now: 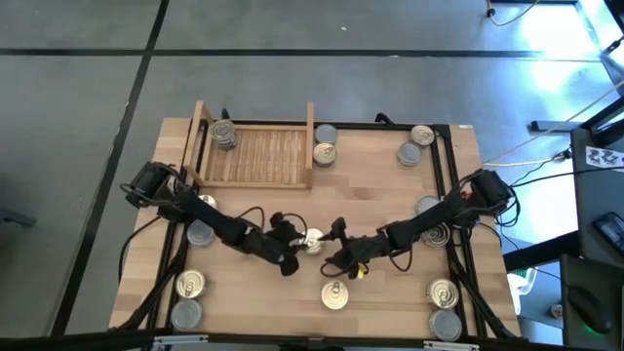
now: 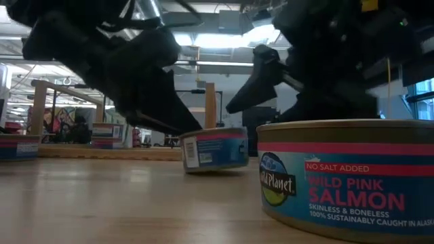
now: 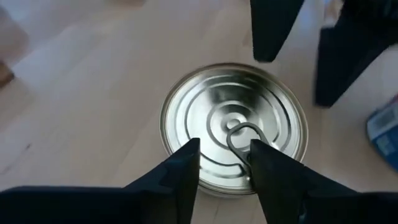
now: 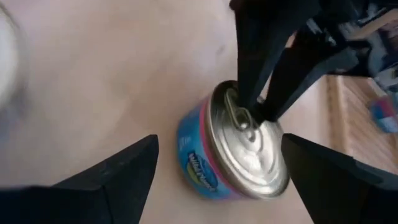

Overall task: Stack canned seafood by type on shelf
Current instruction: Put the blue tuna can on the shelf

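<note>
Silver ringed lid on blue-and-pink can [image 4: 233,149], dark pincer [image 3: 224,165] fingers, pale wood table [image 1: 380,195] — light slatted shelf [image 1: 255,156]

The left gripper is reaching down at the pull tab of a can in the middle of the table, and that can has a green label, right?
Not quite. The can has a blue label with a pink band, not a green one; the right wrist view shows it. The rest holds: the left gripper is down at its pull tab, mid-table.
</note>
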Motion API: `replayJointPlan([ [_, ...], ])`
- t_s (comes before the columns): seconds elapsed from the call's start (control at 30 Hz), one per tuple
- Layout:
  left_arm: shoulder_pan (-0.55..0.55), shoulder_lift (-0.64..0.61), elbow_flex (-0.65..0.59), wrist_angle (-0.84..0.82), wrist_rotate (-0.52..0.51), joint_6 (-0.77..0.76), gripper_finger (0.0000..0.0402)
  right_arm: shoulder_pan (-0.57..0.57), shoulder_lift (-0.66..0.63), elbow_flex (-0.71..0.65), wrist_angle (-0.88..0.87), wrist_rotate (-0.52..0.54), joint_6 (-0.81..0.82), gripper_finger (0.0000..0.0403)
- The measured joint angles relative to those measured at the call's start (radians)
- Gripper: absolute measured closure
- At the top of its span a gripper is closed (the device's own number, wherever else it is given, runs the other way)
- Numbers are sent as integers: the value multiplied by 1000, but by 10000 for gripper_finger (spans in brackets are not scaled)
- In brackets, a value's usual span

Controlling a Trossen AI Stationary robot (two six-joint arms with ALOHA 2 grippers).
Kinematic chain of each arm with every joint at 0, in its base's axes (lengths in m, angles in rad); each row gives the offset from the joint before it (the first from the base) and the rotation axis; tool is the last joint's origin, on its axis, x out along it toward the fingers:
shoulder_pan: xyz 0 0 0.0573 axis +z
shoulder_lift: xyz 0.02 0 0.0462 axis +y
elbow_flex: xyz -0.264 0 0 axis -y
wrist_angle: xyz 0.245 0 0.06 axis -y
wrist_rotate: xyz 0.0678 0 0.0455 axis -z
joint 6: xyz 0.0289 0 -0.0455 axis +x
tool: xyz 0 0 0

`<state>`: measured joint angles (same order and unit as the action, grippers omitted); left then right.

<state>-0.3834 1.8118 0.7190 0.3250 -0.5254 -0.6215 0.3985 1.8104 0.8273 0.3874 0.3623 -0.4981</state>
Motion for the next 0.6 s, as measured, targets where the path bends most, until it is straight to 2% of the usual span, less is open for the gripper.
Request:
replayJointPlan([
  [0.23, 30, -1, -126, 222, 33, -116, 299, 0, 60, 94, -182, 114, -203, 63],
  [0.4, 34, 6, -141, 286, 52, -90, 316, -3, 94, 107, -159, 187, -321, 63],
  [0.6, 34, 10, -144, 291, 64, -87, 321, -29, 106, 111, -97, 186, -372, 67],
])
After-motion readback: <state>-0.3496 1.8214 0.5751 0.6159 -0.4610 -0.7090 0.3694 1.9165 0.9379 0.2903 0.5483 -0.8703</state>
